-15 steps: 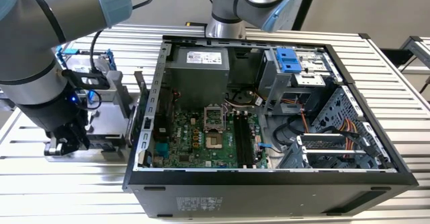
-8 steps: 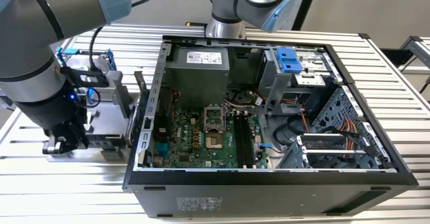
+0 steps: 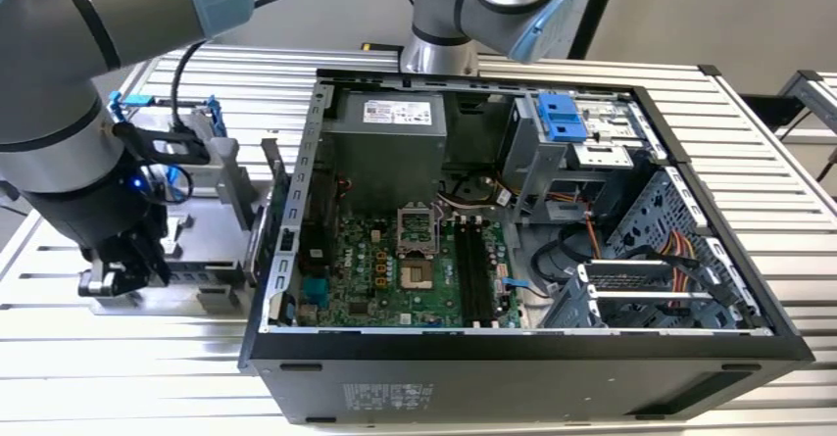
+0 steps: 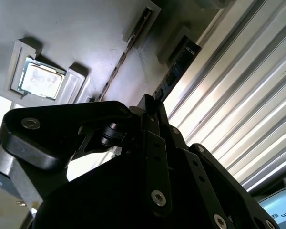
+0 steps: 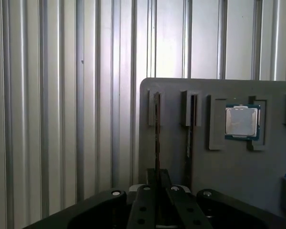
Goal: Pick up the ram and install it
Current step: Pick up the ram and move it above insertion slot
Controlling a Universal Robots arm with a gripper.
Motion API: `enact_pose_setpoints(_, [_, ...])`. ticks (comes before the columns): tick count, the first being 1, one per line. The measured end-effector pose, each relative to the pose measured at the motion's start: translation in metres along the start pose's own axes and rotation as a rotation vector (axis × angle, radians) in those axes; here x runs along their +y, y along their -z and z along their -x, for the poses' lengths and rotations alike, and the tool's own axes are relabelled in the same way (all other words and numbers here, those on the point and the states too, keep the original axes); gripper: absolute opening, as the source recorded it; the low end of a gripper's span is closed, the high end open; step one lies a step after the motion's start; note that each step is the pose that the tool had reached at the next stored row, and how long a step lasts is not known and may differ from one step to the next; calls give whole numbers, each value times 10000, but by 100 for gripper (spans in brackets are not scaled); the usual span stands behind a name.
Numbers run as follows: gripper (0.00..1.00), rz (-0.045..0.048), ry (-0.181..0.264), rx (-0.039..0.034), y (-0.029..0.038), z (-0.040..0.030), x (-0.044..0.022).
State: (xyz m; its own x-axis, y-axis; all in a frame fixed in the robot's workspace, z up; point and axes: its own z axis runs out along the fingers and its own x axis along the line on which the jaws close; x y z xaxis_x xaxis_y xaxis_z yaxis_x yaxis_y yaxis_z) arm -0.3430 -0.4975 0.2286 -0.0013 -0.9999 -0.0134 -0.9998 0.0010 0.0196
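You're in the pick half of the job. In the first wrist view the gripper [image 5: 158, 175] sits low over the grey tray [image 5: 229, 176], with its jaws pinched together on the ram [image 5: 157, 129]. In the exterior view that tray lies on the exterior view's left of the open PC case [image 3: 523, 372]. The ram is held on edge above the tray slot nearest the tray's border, next to the ribbed table [image 5: 62, 95]. A CPU [image 5: 242, 121] lies in its pocket further in. In the second wrist view a second stick [image 4: 126, 59] shows as a thin line in the neighbouring slot, just beside the ram. The jaws line up with the dark outer stick, not that one, so both wrist views agree on which stick you have. My read: grasp made, ram lifted out of its slot, held above the tray. With the neighbour that close, any further lift from here calls for a straight draw up, no twist. On the install side, the long black slots [image 3: 473, 274] on the motherboard look unpopulated, and the stick would need to go in square to them; that's judgement, not seen. Hard to verify: pad contact is buried behind the gripper's own linkage, so you can't confirm how deep the bite is. The ram is edge-on in the first wrist view; the second shows its dark face, but no notch to read. In the exterior view the arm's body blocks the tray slots. The latches on the board's slots are too small to call open or closed.
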Motion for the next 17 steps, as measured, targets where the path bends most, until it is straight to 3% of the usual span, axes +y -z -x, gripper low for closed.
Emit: enact_pose_setpoints(17, [0,-1,0,17,134,2,3])
